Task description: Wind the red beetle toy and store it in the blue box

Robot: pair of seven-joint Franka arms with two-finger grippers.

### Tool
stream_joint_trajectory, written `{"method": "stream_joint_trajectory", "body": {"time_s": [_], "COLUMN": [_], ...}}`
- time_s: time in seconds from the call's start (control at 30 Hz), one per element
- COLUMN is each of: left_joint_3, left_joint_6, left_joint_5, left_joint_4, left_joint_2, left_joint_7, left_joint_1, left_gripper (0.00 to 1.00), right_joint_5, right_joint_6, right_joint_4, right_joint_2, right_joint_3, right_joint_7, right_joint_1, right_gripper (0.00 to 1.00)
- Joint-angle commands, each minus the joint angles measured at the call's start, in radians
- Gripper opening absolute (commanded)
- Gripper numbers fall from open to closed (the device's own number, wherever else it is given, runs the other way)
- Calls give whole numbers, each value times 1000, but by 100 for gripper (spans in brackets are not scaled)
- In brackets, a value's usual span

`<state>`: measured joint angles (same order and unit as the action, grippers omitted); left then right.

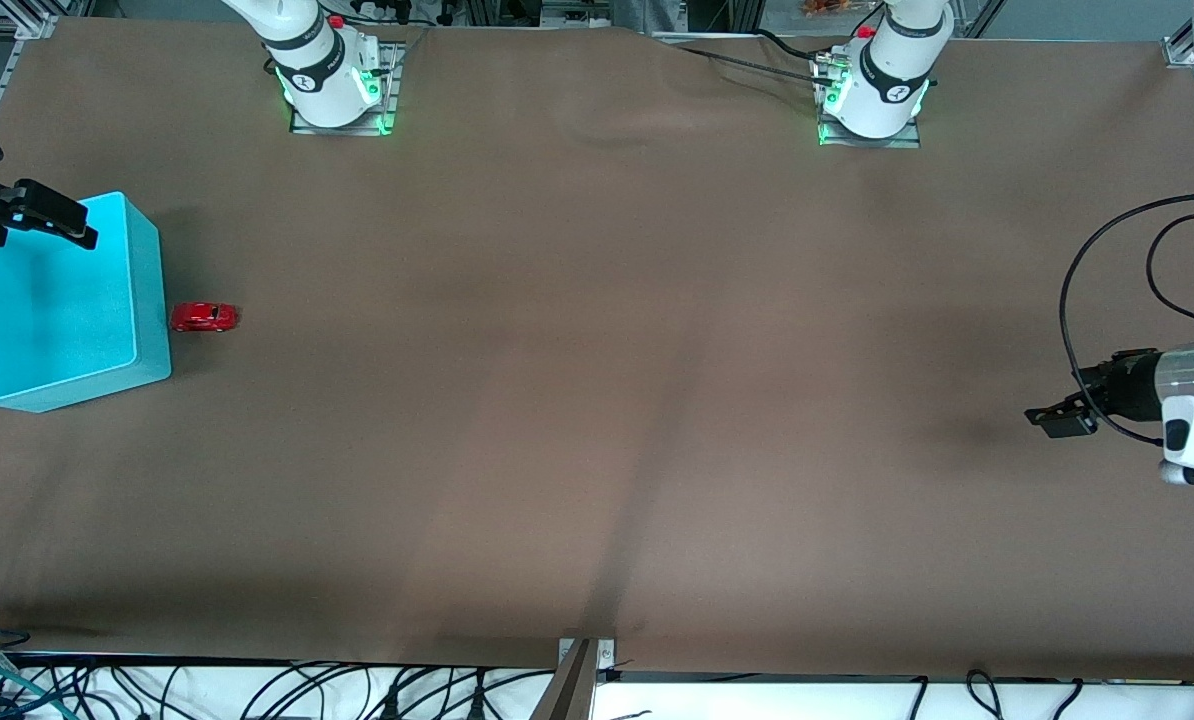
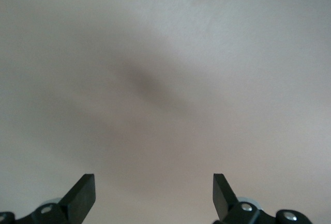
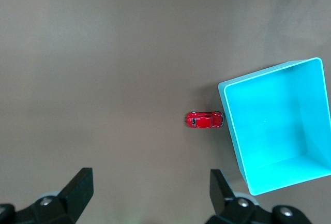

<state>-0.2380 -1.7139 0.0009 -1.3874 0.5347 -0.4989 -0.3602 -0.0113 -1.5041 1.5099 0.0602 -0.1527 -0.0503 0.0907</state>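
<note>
The little red car (image 1: 204, 317) sits on its wheels on the brown surface (image 1: 597, 400). It is right beside the blue box (image 1: 62, 300), touching one of the box's outside walls or very nearly so. It is on the side of the box that faces the middle of the surface. Both are at the right arm's end of the surface. In the right wrist view the car (image 3: 205, 119) shows its roof and dark windows, and it rests by the wall of the box (image 3: 235, 136). The box is open on top and nothing can be seen inside it.

The right tool (image 1: 42, 215) hangs in the air over the box's rim, the edge nearest the robots' bases. Its two fingers (image 3: 80, 187) are spread wide apart and hold nothing.

The left tool (image 1: 1057, 418) waits in the air over the bare surface at the left arm's end, well apart from the car and the box. Its fingers (image 2: 83, 195) are spread wide too, with nothing between them.
</note>
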Motion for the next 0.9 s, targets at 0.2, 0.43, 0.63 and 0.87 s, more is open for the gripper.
{"method": "stream_joint_trajectory", "body": {"time_s": [0.2, 0.43, 0.63, 0.87], "left_joint_3": [-9, -18, -20, -20], "left_joint_6": [30, 30, 31, 33], "left_joint_5": [25, 24, 65, 76], "left_joint_4": [97, 106, 108, 108], "left_joint_2": [-25, -82, -116, -170], "left_joint_7": [181, 200, 356, 376], "left_joint_1": [0, 9, 14, 21], "left_gripper": [100, 100, 100, 100], "right_joint_5": [-7, -24, -22, -30], "right_joint_6": [18, 16, 18, 16], "right_joint_4": [-25, -25, -25, -23], "right_joint_2": [9, 7, 7, 7], "right_joint_3": [5, 5, 4, 7], "right_joint_7": [-8, -8, -8, 3], "right_joint_1": [-2, -2, -3, 0], "right_gripper": [100, 100, 100, 100]}}
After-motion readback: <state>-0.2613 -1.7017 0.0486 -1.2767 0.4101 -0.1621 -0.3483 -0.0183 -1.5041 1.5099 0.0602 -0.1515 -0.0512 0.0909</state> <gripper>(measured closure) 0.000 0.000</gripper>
